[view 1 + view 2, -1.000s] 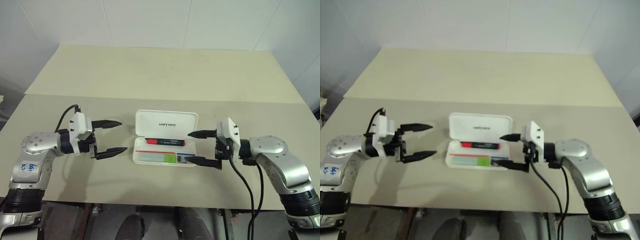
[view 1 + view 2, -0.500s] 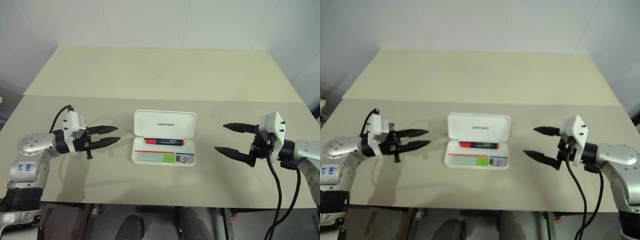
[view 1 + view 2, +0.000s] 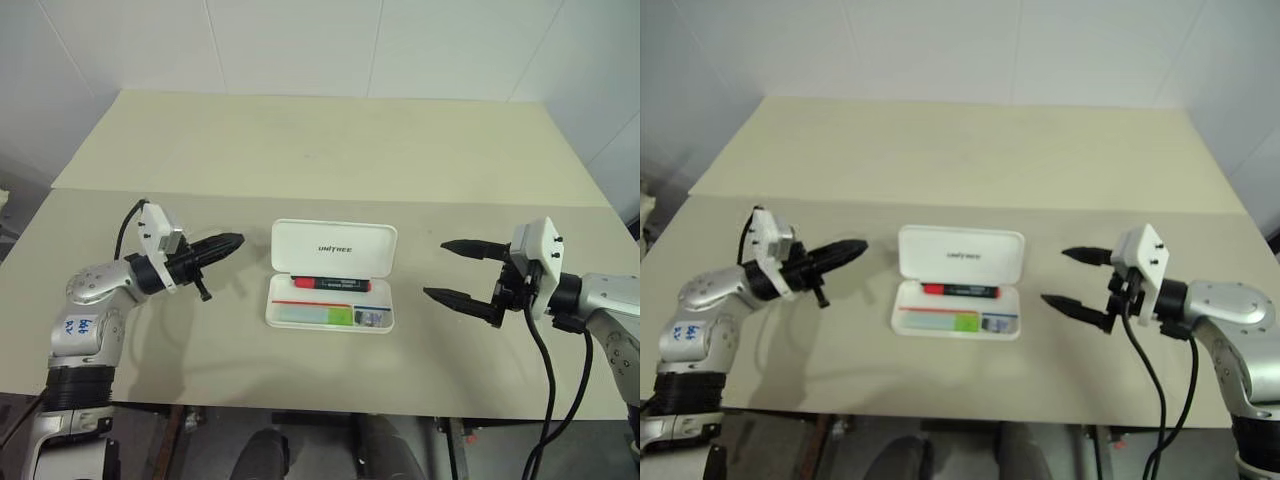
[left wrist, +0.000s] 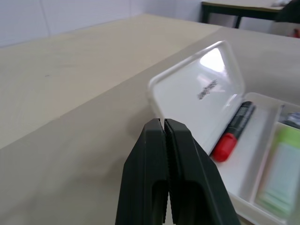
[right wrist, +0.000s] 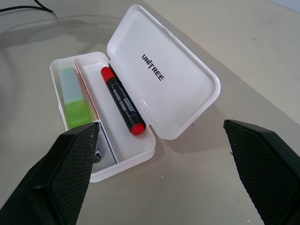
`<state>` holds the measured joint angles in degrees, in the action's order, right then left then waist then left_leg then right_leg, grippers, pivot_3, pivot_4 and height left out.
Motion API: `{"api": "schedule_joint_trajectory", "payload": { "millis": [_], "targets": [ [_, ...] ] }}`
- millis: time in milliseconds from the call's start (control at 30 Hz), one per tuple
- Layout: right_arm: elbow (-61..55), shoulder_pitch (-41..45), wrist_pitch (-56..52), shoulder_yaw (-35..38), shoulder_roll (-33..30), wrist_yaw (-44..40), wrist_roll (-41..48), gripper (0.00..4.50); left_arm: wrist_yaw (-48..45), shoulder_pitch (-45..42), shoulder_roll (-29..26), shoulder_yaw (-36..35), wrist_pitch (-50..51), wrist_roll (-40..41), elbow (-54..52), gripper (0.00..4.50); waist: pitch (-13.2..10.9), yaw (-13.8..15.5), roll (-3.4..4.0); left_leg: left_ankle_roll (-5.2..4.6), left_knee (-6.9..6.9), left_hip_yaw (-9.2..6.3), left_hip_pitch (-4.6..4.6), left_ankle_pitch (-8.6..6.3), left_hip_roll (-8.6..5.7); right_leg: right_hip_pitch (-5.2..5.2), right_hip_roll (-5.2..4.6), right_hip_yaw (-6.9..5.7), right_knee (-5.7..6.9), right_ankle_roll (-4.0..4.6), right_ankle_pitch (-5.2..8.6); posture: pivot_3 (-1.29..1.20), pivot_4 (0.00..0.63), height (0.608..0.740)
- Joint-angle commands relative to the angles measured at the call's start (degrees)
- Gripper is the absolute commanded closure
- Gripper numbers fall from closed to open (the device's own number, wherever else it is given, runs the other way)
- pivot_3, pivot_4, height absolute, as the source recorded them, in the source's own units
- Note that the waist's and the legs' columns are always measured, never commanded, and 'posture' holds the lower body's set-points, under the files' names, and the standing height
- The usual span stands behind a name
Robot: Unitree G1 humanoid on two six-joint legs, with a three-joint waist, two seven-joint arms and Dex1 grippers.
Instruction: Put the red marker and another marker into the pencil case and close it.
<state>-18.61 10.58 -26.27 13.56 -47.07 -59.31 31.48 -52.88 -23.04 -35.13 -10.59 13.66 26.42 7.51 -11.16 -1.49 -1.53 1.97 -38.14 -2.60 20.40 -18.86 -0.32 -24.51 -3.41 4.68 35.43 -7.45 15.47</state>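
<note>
The white pencil case [image 3: 300, 240] lies open at the middle of the table, its lid tilted back. The red marker [image 3: 330, 284] rests in the rear compartment. The pale marker with the lime-green cap [image 3: 325, 316] lies in the front compartment. My left gripper [image 3: 235, 240] is shut on nothing and points at the lid's left end, a short gap away. My right gripper [image 3: 435, 268] stands open to the right of the case, clear of it. The right wrist view looks down on both markers [image 5: 121, 101] inside the case.
A small dark item [image 3: 372, 318] sits in the case's front right compartment. A seam [image 3: 330, 198] runs across the beige table behind the case. The table's front edge [image 3: 330, 405] is near. A black cable [image 3: 545, 350] hangs from my right wrist.
My left gripper has shut and moved toward the case's lid. My right gripper has drawn back to the right, away from the case, still open. Case and markers have not moved.
</note>
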Motion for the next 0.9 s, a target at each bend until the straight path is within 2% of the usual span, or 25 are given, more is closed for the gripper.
{"api": "schedule_joint_trajectory", "payload": {
  "millis": [33, 100, 167, 400, 667, 900],
  "targets": [
    [-2.97, 0.32, 0.73, 0.24, 0.02, 1.01, 0.52, 0.00, 3.91, -2.56, 1.37, 1.84, 2.46, -2.60, 2.23, 4.45, 0.00, 0.01, 0.00, 0.00, 0.00, 0.00, 0.01, 0.00, 0.00, 0.00, 0.00, 0.00, -0.01, 0.00, 0.00, 0.00, 0.150, 0.740],
    [-3.46, 0.26, 0.60, 0.33, 0.15, 1.50, 0.71, 0.00, 5.89, -4.40, 2.37, 3.02, 4.59, -3.78, 4.47, 4.45, 0.00, 0.03, -0.01, 0.00, -0.02, 0.00, 0.01, 0.00, -0.02, 0.00, 0.00, 0.00, 0.01, 0.00, 0.00, 0.00, 0.150, 0.740],
    [-3.74, 0.04, 0.68, 0.28, 0.24, 1.78, 0.71, 0.00, 4.06, -6.17, 2.25, 6.24, 5.04, -5.87, 6.14, 4.45, 0.00, 0.03, -0.01, 0.01, -0.02, 0.01, 0.01, 0.01, -0.02, 0.00, 0.02, -0.02, 0.03, -0.01, -0.01, 0.00, 0.150, 0.740],
    [-5.51, -1.57, 0.70, 0.65, 0.91, 2.97, 1.18, 0.00, 2.43, -10.86, 3.96, 9.64, 5.89, -7.65, 9.90, 4.45, 0.00, -0.04, -0.01, 0.02, 0.02, 0.02, 0.03, 0.01, -0.02, -0.01, 0.02, -0.03, -0.01, -0.01, -0.01, 0.00, 0.150, 0.740],
    [-6.97, -3.93, 1.22, 0.86, 2.08, 4.06, 1.26, 0.00, -0.93, -12.11, 5.65, 10.04, 3.04, -7.42, 9.27, 4.45, 0.00, 0.08, -0.02, 0.02, 0.00, 0.01, 0.04, 0.01, -0.02, -0.01, 0.01, -0.03, 0.00, -0.01, -0.01, 0.00, 0.150, 0.740],
    [-7.30, -4.98, 1.74, 0.39, 3.02, 4.36, 1.06, 0.00, -8.09, -9.76, 4.06, 8.23, -0.44, -5.09, 6.46, 4.45, 0.00, 0.08, -0.02, 0.02, 0.00, 0.02, 0.05, 0.01, -0.02, 0.00, 0.00, -0.04, -0.03, -0.01, -0.01, 0.00, 0.150, 0.740]
  ]
}}
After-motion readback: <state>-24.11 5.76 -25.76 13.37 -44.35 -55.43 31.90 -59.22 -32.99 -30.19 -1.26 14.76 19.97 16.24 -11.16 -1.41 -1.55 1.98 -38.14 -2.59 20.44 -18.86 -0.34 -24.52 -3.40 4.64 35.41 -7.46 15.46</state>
